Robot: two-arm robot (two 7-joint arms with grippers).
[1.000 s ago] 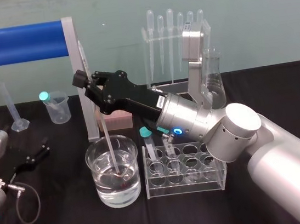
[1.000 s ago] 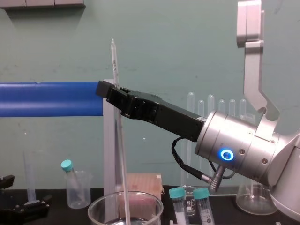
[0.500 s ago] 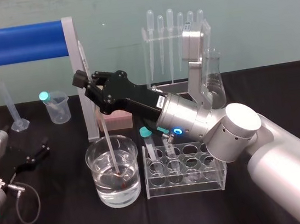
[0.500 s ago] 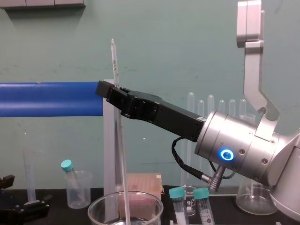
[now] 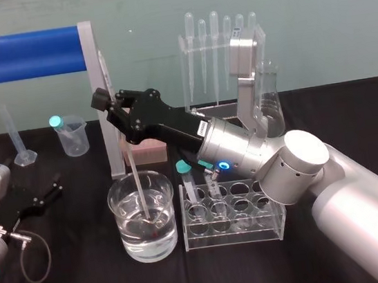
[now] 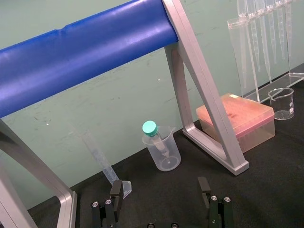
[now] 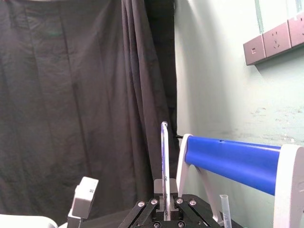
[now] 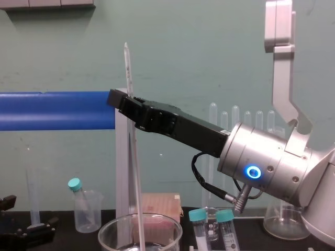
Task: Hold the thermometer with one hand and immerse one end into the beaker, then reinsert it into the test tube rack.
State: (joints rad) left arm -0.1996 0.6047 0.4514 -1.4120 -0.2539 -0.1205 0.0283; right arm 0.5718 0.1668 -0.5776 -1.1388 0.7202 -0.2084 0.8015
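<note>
The thermometer (image 5: 131, 164), a thin whitish rod with fine marks, is clamped in the right claw (image 5: 112, 104). It is held almost upright, its lower end dipped in the water of the beaker (image 5: 124, 223). The rack (image 5: 256, 229) stands just right of the beaker. The left claw (image 6: 159, 202) is parked at the left, spread wide.

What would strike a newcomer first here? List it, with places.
The right claw, reaching in mid-scene, is shut on the tall thermometer, whose lower end dips into the big beaker at the front. A bright blue bar runs behind at the left, and the left claw is parked open over the black cloth at the far left.
</note>
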